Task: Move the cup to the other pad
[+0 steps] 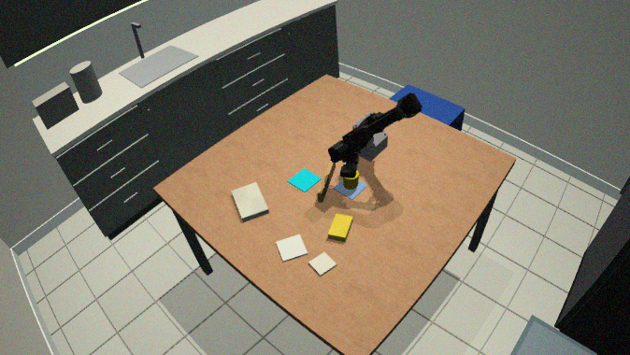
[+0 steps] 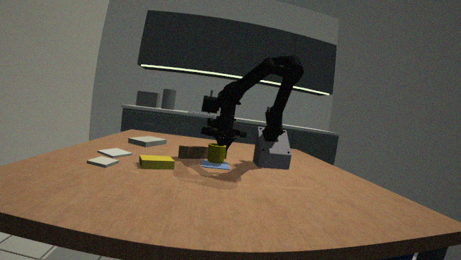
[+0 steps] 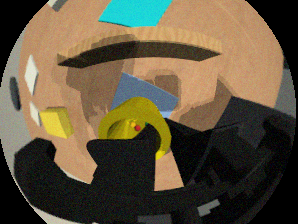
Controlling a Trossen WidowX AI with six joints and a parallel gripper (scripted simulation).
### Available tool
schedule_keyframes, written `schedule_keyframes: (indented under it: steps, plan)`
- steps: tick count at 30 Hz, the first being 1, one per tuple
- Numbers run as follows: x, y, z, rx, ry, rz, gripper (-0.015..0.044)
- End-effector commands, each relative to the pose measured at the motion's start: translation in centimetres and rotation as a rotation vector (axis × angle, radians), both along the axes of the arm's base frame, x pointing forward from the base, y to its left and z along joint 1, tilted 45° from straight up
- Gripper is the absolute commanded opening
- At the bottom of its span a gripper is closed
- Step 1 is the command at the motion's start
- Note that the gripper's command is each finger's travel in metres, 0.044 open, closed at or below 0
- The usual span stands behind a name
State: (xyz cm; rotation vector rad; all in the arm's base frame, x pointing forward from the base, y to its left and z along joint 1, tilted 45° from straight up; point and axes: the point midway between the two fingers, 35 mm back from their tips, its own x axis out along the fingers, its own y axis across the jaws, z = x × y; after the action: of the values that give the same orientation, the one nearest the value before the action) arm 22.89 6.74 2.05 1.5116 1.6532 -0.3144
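A yellow cup (image 1: 350, 181) (image 2: 216, 154) (image 3: 128, 119) is held upright just above the light blue pad (image 1: 359, 190) (image 2: 215, 165) (image 3: 141, 90). A red marble (image 3: 136, 125) shows inside it in the wrist view. My gripper (image 1: 350, 172) (image 2: 224, 141) (image 3: 158, 121) reaches down from above and is shut on the cup's rim. The cyan pad (image 1: 304, 179) (image 3: 136, 6) lies to the left of the cup. A thin brown board (image 1: 325, 183) (image 2: 192, 152) (image 3: 140, 52) stands upright between the two pads.
A yellow block (image 1: 340, 226) (image 2: 156, 161) (image 3: 55, 123) lies in front of the cup. Three pale slabs (image 1: 250, 200) (image 1: 291, 247) (image 1: 322, 263) lie further left and front. The arm's grey base (image 1: 376, 145) (image 2: 272, 153) stands behind the cup.
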Motion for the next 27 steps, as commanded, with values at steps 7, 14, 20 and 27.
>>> schedule_keyframes:
  steps: [7, 14, 20, 27]
  plan:
    - [0.1, -2.2, 1.9, -0.008, -0.001, 0.002, 0.0]
    - [0.0, -3.8, 3.4, -0.004, 0.0, 0.002, 0.0]
    - [-0.1, -4.9, 4.6, 0.002, 0.001, 0.002, 0.0]
    - [0.1, -4.8, 4.5, 0.005, -0.003, -0.005, 0.0]
